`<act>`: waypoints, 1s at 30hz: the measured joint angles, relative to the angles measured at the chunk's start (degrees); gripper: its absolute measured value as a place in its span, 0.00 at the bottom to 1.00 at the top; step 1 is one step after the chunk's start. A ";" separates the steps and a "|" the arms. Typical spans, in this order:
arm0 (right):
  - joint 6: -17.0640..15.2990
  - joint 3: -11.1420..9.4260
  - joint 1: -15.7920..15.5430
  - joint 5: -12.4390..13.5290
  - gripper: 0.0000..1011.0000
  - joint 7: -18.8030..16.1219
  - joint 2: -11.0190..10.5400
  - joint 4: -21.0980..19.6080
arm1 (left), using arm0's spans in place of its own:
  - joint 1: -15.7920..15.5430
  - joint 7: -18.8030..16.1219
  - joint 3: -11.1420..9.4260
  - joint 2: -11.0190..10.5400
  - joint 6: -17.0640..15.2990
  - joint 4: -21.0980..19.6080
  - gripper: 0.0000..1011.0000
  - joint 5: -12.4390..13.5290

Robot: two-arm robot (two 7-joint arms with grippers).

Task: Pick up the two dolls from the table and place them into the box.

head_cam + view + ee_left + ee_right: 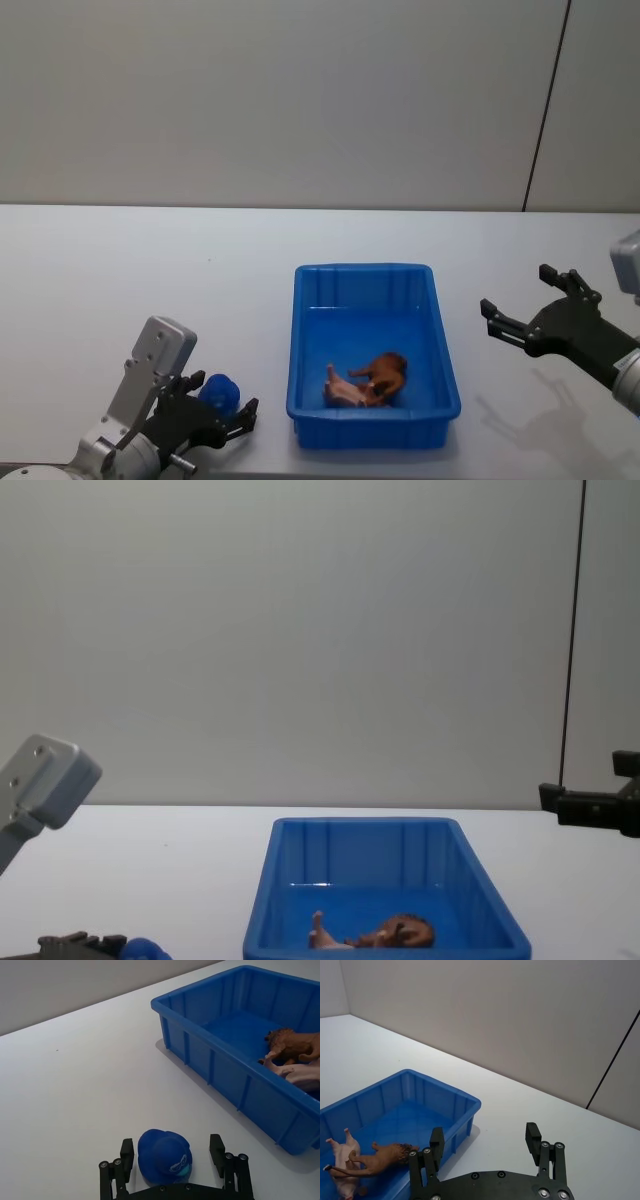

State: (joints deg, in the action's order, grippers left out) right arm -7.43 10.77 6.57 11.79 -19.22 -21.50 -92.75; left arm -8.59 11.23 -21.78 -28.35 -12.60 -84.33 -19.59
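Observation:
The blue doll (218,390) sits on the white table (120,290), left of the box's near corner. My left gripper (224,396) stands open around it, one finger on each side. In the left wrist view the blue doll (165,1156) rests between the fingers (216,1148), with a gap on one side. A brown toy lion and a pink toy pig lie inside the blue box (300,340), near its front wall. My right gripper (515,290) hovers open and empty to the right of the box, above the table. The chest view shows the lion and pig low in the box (262,900).
The table's near edge runs just in front of the box and the left arm. A plain grey wall with a dark vertical seam (545,100) stands behind the table. Bare tabletop stretches behind the box and to both sides.

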 joint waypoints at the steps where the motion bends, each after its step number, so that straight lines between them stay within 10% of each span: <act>1: 0.00 0.00 0.00 0.00 0.99 0.00 0.00 0.00 | -0.03 0.03 0.00 0.03 0.00 0.11 0.94 0.04; 14: 0.00 0.00 0.00 0.00 0.99 0.00 0.00 0.00 | -0.12 0.06 0.21 0.20 0.35 0.83 0.57 0.81; 30: 0.00 0.00 0.00 0.01 0.99 0.00 0.00 0.00 | -1.48 0.65 0.93 0.09 1.58 -2.85 0.47 4.32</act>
State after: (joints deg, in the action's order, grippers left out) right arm -7.43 10.77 6.57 11.80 -19.22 -21.50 -92.75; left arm -10.07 11.88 -20.85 -28.26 -11.02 -87.18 -15.27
